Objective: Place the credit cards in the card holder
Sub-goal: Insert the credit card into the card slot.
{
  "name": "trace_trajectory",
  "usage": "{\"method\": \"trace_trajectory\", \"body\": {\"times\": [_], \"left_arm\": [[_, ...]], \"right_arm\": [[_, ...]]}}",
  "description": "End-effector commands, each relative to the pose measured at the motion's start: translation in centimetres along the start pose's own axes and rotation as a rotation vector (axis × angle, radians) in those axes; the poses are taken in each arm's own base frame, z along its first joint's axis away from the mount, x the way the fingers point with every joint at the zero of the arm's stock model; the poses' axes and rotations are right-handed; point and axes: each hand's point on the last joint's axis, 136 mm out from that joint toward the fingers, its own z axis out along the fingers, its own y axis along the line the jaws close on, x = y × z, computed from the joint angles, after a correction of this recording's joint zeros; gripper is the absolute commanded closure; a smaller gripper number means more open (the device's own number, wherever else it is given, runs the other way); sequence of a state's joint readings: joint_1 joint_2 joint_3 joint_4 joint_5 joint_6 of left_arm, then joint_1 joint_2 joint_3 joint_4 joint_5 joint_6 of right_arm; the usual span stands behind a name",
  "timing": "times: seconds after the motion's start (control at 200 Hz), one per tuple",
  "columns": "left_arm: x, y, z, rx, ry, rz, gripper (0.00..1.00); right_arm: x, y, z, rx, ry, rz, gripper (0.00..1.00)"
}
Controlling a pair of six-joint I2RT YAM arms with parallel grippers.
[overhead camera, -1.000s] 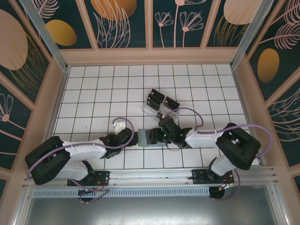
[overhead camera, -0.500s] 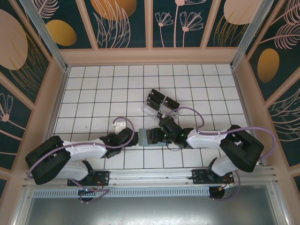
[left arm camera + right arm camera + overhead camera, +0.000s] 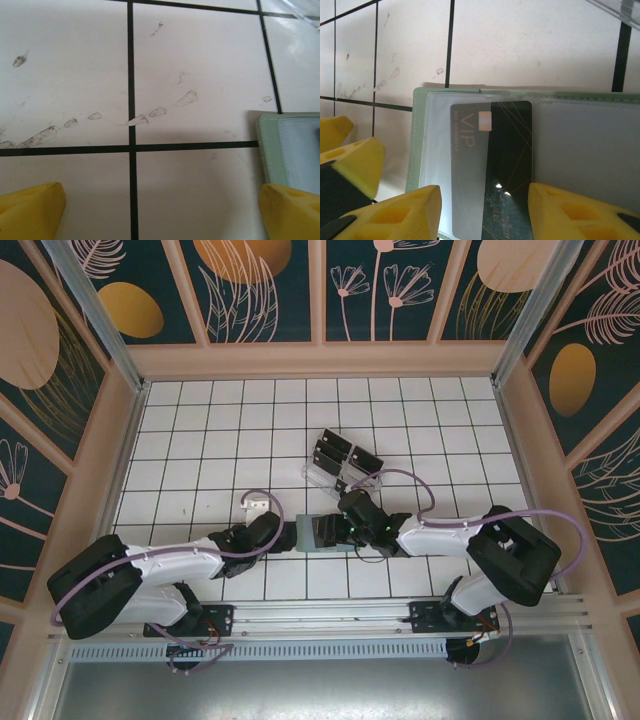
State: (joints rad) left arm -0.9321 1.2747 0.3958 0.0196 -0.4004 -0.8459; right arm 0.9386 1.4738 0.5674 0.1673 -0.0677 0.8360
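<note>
a white tiled table with black grid lines, walled in by pale wooden edging. a green card holder lies flat on it near the front middle. a clear plastic rack sits just behind that. grey smudges mark the tiles left of the holder.

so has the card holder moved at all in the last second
No. The card holder lies on the same white tiles as a second ago, with its left edge at the same spot against the black grid lines.
</note>
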Motion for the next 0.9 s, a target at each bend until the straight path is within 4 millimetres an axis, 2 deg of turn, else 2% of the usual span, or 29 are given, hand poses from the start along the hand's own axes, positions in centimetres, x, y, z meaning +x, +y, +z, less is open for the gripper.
{"method": "trace_trajectory", "body": {"times": [0.0,0.39,0.896], "left_arm": [[-0.2,-0.3,-0.3,0.026,-0.002,0.001,0.01],[0.6,-0.8,0.7,0.032,0.029,0.037,0.02],[2.3,0.6,1.9,-0.044,0.082,0.071,0.01]], "right_arm": [[0.3,-1.1,0.3,0.048,-0.002,0.000,0.51],[0.6,-1.4,0.6,0.049,0.006,0.007,0.51],[0.6,0.2,0.8,-0.003,0.024,-0.004,0.51]]}}
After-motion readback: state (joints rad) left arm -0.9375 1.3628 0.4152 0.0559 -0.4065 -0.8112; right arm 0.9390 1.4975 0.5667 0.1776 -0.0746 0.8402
